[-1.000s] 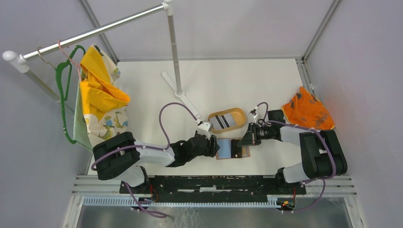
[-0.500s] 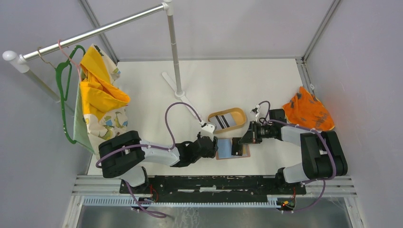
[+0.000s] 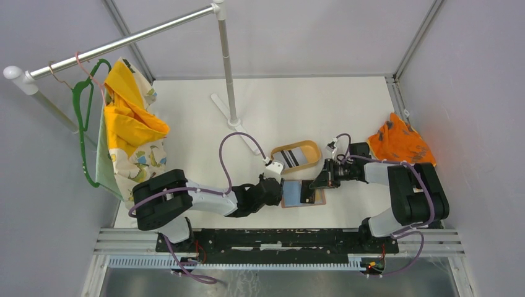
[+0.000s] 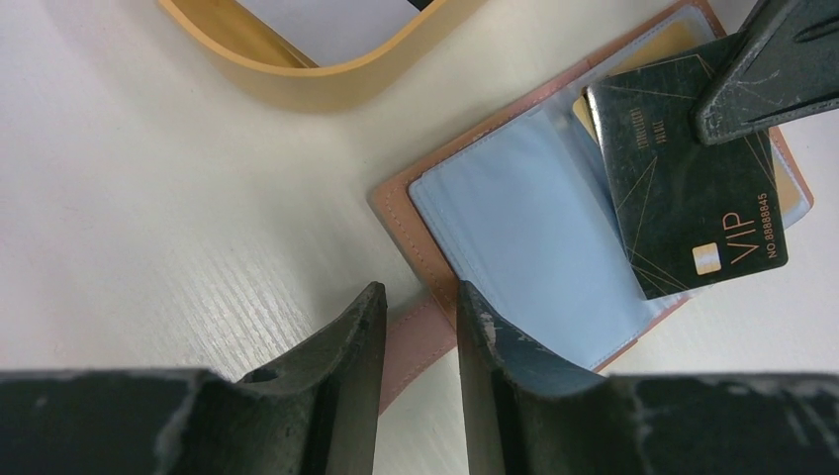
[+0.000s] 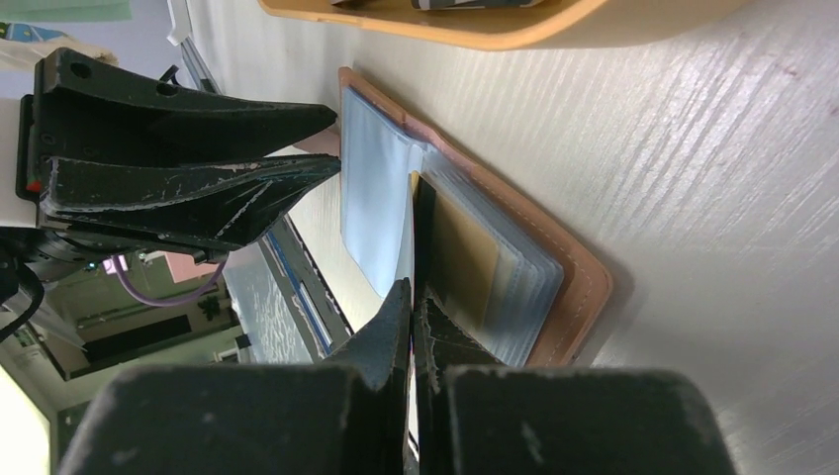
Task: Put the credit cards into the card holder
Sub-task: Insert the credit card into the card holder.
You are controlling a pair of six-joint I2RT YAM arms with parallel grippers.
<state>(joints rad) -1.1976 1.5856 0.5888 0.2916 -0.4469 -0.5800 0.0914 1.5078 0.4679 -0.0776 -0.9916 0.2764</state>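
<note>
Card holder (image 4: pixel 514 228) lies open on the white table (image 4: pixel 148 247), just in front of the tan tray (image 4: pixel 297 79). In the last second the left claw (image 4: pixel 419 297) has stayed by the holder's left edge. Its 2 fingers have also pulled nearer to each other. They now stand on each side of the pink snap tab (image 4: pixel 416 341). It looks like the left claw means to hold the holder down so it will not slide.

The right claw (image 5: pixel 413 297) is clenched on the black card (image 4: pixel 693 198), which leans over the holder's right page. A gold card (image 5: pixel 465 257) is already there, under clear plastic. So 1 card looks done, and the black card looks close to going in.

Some things are hard to see. Nobody can tell if the left claw is really pinching the tab yet. The black card's edge may be in a slot or only resting on top. The tray is cut off in the left wrist view, and the striped card (image 3: pixel 296 156) inside it shows only from above.
</note>
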